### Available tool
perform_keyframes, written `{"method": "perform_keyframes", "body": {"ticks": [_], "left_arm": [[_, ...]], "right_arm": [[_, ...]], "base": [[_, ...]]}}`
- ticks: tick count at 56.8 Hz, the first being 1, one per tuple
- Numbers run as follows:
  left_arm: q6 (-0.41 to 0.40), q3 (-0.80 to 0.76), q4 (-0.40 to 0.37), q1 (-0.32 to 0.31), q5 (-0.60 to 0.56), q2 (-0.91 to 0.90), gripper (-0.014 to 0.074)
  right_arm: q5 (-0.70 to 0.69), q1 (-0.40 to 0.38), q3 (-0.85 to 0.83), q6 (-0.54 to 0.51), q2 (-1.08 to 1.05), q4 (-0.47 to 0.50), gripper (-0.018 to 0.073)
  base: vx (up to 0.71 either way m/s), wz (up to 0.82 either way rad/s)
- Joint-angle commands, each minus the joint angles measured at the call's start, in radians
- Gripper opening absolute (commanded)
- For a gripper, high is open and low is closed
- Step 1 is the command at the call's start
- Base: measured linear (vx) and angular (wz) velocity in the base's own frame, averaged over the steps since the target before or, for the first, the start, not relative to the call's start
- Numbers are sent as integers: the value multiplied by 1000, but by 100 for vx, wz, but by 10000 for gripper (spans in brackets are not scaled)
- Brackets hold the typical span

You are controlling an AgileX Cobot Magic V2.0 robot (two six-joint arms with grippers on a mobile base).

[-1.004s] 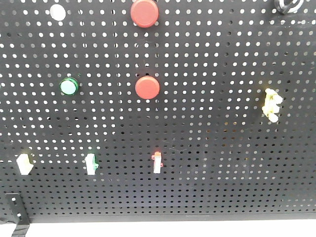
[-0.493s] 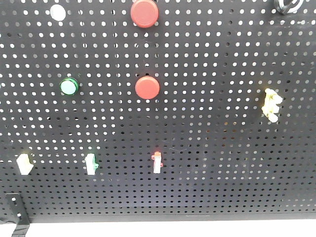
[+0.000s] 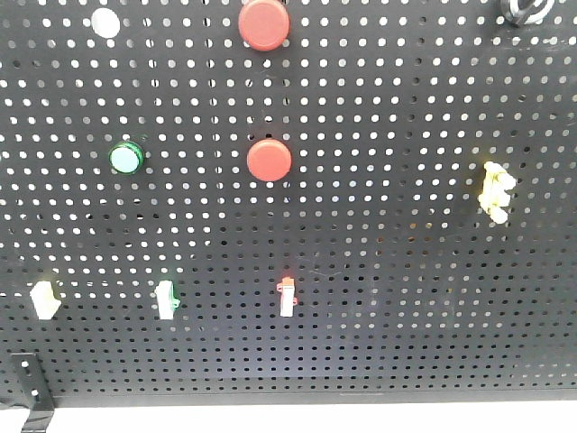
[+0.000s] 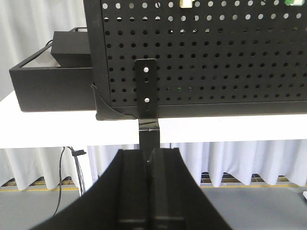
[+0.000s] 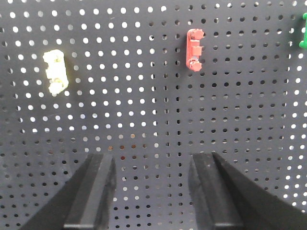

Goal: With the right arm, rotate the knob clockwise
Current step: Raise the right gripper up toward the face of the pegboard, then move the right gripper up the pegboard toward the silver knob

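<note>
Knob sits cropped at the pegboard's top right corner, heading unreadable, well outside the parted jaws of the right gripper.

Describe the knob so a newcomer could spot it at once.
On the black pegboard, go to the top right corner in the front view. The knob sits there, cut by the frame's edge, well above the yellow clip. Unlike the larger solid red buttons, it is a small silver ring with a dark centre.
</note>
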Motion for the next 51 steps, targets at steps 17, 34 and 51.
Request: {"method": "perform_keyframes", "body": {"ticks": [17,34,51], "left_arm": [[0,26,-7,-3,-81,-9,-6],[0,26,-7,-3,-81,-9,-6],[0,26,-7,-3,-81,-9,-6]], "right_arm": [[-88,2,-36,-13,30,-3,428],[-88,2,-36,-9,30,0,428],[-83,2,-36,-9,30,0,428]], "base": [[0,0],[0,0],[0,0]]}}
